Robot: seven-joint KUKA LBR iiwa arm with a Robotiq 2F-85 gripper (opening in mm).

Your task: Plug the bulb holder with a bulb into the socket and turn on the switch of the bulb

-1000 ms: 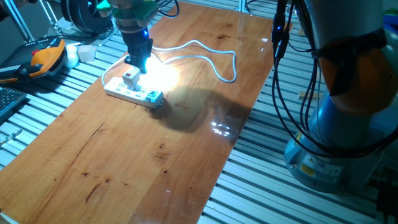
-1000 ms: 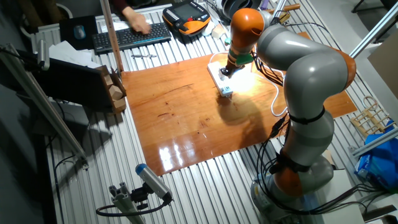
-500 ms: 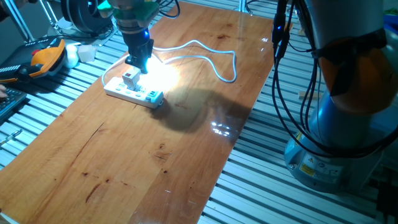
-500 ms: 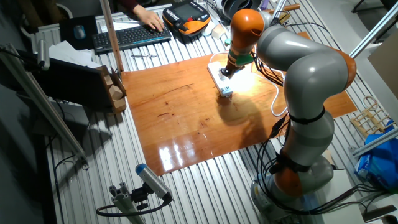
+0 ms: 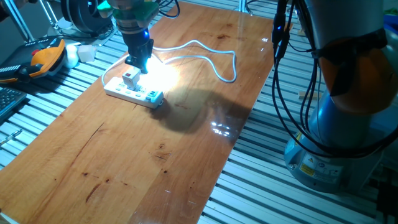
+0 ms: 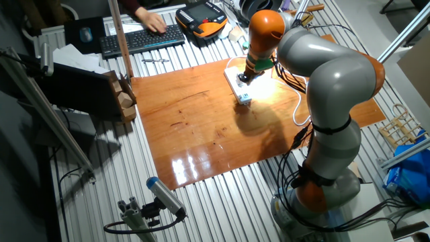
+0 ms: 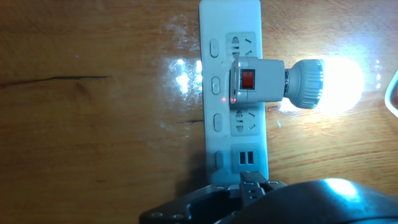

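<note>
**Bulb lit in the strip, jaws hanging above it**

I see the small white boxy bulb holder [image 7: 256,81] seated in the long flat white power strip [image 7: 233,118], plugged into one of the middle outlets. Its square face looks straight up at my hand camera, and the little red switch [image 7: 248,80] sits near the end of that face away from the bulb. A ribbed white collar joins the holder to the bulb [image 7: 339,84], which lies sideways off the strip's edge and glows brightly, throwing a patch of glare over the glossy wooden tabletop [image 5: 155,162].

From my hand camera the holder lies directly ahead of the jaws, with the strip running lengthwise under them; one free outlet and a pair of USB ports sit between holder and jaws. In one fixed view the black gripper [image 5: 138,61] hangs just above the holder, a little toward the bulb side. The jaws are closed and do not touch the holder; only a dark, blurred part of the hand shows at the bottom of the hand view.

The strip's long white cable [image 5: 211,55] loops away across the tabletop beyond the jaws. In the other fixed view the grey and orange arm [image 6: 322,74] bends over the strip [image 6: 238,84].
</note>
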